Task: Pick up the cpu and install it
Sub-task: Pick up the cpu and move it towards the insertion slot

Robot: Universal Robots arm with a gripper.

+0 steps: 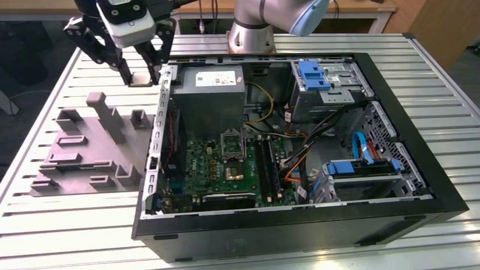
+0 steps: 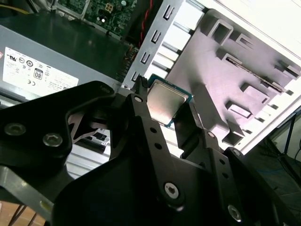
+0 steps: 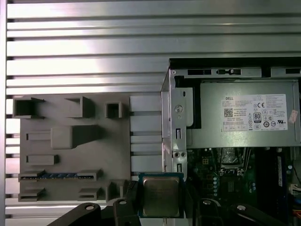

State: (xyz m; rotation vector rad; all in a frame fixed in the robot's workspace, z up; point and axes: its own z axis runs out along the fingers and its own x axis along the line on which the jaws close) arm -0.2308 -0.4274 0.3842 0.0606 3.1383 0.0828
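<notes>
cpu hangs in mid-air, pinched at opposite edges between the gripper jaws, probably so its underside goes untouched. It is held flat, with the metal lid facing up toward the wrist. It is square, so it has no long axis. Beneath it, the grey parts holder meets the computer case wall. The motherboard socket lies farther in.

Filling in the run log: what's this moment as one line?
pincer: shut on cpu | cpu: lifted, near computer case side wall | install: not yet done
</notes>
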